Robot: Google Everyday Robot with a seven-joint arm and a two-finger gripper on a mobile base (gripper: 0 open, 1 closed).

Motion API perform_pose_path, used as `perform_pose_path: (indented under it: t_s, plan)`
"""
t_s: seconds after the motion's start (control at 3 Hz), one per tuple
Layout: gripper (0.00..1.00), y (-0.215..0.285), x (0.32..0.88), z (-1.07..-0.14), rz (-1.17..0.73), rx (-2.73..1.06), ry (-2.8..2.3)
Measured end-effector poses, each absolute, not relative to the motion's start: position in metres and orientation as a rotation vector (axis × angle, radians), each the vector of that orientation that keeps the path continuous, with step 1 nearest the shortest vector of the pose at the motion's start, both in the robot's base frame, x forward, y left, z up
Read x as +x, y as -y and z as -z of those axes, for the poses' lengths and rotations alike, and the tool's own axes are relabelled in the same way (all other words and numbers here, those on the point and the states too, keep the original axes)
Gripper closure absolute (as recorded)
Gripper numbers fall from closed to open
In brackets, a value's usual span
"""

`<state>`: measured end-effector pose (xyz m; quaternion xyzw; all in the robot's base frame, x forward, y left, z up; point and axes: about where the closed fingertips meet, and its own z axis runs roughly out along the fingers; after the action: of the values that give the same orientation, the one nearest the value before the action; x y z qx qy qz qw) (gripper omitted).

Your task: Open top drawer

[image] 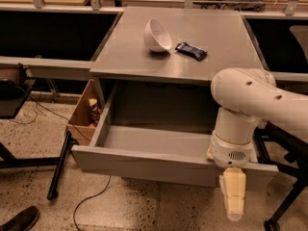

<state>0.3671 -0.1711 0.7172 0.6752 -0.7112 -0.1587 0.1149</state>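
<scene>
One top drawer (159,163) pulled out. One white bowl (157,35), one dark packet (191,51) on desk (221,28). One pincer (232,198) at drawer front, right end; apart or together: cannot tell.

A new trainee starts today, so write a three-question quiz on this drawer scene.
1. True or false: the top drawer is pulled out.
2. The end effector hangs: A, in front of the drawer's right end; B, inside the drawer; C, left of the drawer.
3. What lies right of the tipped white bowl on the countertop?
Key: 1 true; 2 A; 3 a dark wrapped snack bar.
</scene>
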Motion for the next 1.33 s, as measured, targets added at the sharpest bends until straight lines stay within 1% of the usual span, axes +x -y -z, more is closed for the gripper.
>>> perform_pose_path:
  t_s: [0.67, 1.0, 1.33]
  plan:
    - [0.0, 0.17, 0.348, -0.729, 0.452, 1.99, 1.992]
    - [0.0, 0.173, 0.345, -0.741, 0.413, 2.001, 1.966]
    - [0.0, 0.179, 0.351, -0.76, 0.326, 1.997, 2.036]
